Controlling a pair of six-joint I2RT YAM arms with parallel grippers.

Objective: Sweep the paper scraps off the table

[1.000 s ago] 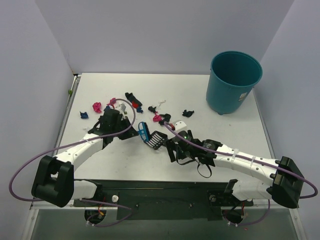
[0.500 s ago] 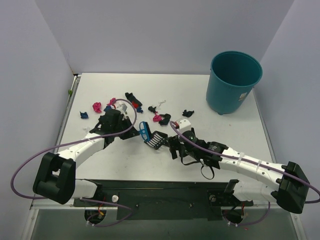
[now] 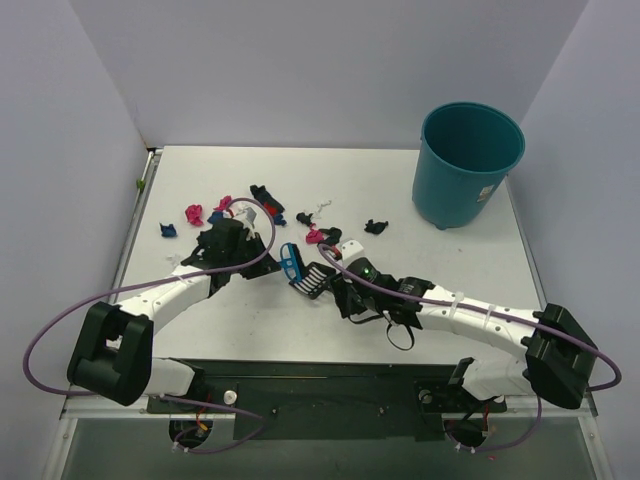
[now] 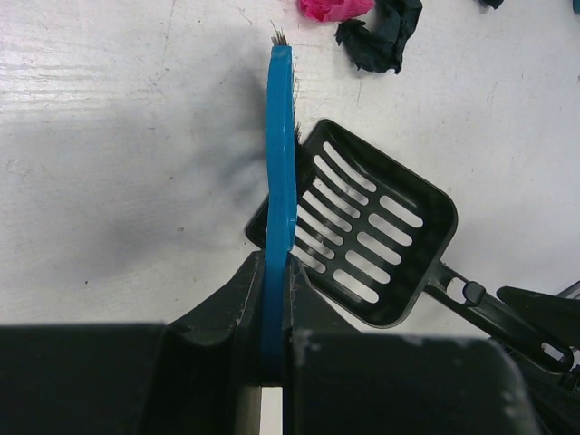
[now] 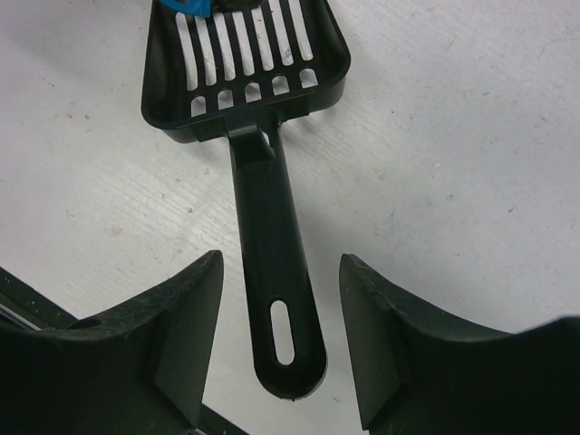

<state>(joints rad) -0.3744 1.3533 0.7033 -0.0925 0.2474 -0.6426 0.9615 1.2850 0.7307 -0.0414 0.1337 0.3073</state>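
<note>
Paper scraps lie scattered over the far left and middle of the table point(image 3: 450, 260): a pink one point(image 3: 194, 213), a black and red clump point(image 3: 266, 196), a dark one point(image 3: 375, 227). My left gripper point(image 3: 264, 262) is shut on the small blue brush point(image 4: 280, 163), its bristles beside the black slotted scoop point(image 4: 372, 236). In the left wrist view a pink scrap point(image 4: 333, 7) and a dark scrap point(image 4: 385, 36) lie just beyond the brush tip. My right gripper point(image 5: 281, 299) is open astride the scoop's handle point(image 5: 270, 236), with a gap on each side.
A teal round bin point(image 3: 467, 163) stands at the table's far right corner. Purple cables loop from both arms over the near part of the table. A metal rail runs along the near edge behind the arm bases.
My right gripper has slid left along the scoop's handle and its jaws have narrowed around it. The left gripper and brush have hardly moved.
</note>
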